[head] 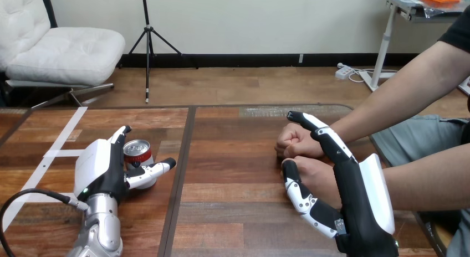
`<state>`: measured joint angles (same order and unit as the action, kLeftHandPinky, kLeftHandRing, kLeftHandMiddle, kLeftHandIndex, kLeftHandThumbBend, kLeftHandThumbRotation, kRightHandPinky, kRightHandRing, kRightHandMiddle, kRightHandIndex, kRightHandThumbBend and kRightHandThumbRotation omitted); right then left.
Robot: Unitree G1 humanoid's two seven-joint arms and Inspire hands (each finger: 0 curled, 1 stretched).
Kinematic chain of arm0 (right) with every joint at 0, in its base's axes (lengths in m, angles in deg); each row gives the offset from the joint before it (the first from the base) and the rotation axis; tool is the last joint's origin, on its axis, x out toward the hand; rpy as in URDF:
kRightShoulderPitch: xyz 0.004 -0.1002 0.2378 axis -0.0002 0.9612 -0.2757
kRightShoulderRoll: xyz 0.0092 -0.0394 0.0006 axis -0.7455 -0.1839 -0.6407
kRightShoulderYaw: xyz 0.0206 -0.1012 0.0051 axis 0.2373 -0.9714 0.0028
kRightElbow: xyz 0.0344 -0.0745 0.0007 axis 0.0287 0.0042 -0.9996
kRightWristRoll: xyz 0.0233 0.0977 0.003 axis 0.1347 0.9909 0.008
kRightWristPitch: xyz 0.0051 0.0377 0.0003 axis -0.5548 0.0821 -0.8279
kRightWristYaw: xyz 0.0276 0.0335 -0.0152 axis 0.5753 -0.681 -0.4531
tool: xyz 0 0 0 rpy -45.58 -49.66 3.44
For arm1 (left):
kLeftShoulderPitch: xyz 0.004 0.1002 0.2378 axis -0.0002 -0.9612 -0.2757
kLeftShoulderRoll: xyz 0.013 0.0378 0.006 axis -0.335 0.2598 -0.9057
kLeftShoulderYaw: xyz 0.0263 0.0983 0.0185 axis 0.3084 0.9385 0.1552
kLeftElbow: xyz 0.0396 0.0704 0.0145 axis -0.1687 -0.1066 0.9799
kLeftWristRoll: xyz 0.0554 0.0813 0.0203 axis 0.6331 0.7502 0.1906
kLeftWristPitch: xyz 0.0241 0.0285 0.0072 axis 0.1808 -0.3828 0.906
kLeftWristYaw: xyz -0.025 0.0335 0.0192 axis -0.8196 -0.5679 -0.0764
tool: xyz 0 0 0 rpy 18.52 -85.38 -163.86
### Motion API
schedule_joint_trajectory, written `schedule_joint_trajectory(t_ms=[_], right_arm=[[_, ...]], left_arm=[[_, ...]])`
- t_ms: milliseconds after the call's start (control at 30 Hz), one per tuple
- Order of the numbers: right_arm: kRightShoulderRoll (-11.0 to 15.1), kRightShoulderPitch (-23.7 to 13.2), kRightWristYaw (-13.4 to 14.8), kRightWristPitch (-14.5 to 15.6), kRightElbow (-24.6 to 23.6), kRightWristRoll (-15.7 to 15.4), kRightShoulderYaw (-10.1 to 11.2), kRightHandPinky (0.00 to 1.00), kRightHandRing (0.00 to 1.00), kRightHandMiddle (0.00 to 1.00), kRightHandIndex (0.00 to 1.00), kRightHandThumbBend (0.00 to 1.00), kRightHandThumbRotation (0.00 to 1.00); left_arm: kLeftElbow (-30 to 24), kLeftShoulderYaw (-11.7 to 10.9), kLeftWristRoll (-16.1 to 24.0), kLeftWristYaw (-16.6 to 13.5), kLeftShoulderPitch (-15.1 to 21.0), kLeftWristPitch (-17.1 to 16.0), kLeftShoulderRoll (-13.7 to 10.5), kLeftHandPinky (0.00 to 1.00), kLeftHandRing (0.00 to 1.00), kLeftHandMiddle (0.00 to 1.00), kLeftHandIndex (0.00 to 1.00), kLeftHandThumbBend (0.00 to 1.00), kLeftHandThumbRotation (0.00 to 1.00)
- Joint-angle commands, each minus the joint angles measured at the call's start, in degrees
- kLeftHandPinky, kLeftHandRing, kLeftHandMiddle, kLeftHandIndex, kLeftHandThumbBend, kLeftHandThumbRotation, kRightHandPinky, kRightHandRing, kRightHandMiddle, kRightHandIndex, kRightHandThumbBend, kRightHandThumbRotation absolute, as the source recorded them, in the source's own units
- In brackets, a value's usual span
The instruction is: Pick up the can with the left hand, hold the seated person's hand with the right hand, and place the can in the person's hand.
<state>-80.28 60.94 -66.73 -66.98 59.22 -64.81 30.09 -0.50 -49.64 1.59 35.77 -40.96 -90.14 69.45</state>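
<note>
Pickup is the step in hand: my left hand (pixel 102 169) is spread around the red-and-silver metal can (pixel 137 153), upright on the wooden surface (pixel 233 212) between thumb and fingers. My right hand (pixel 354 196), fingers curved, rests beside the person's hands (pixel 294 143). Next, I judge, the left must close and lift.

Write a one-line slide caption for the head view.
Robot's left hand, open, flanks an upright red metal can on the wooden table; its right hand lies open beside the person's nearer hand.

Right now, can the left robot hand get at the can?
Likely yes: the left robot hand sits at the can, fingers along its left side, thumb across its front, nothing between.
</note>
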Motion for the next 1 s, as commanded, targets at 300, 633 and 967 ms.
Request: schedule_joint_trajectory(t_ms=[300,633,967], right_arm=[[0.3,-1.7,-0.2,0.4,-3.4,0.2,0.6,0.85,0.86,0.86,0.82,0.20,0.00],[0.3,-1.5,-0.5,0.6,-3.5,0.4,0.5,0.85,0.87,0.86,0.82,0.21,0.00],[0.2,-1.3,-0.9,1.0,-3.8,0.2,0.5,0.86,0.87,0.86,0.82,0.21,0.00]], left_arm=[[0.0,1.4,0.3,-0.4,5.1,0.0,-1.6,0.73,0.84,0.89,0.88,0.89,0.51],[-0.1,1.7,0.4,-0.2,5.6,1.0,-1.5,0.70,0.81,0.86,0.86,0.86,0.46],[-0.1,2.2,0.8,-0.1,6.0,1.1,-1.6,0.67,0.78,0.82,0.84,0.82,0.39]])
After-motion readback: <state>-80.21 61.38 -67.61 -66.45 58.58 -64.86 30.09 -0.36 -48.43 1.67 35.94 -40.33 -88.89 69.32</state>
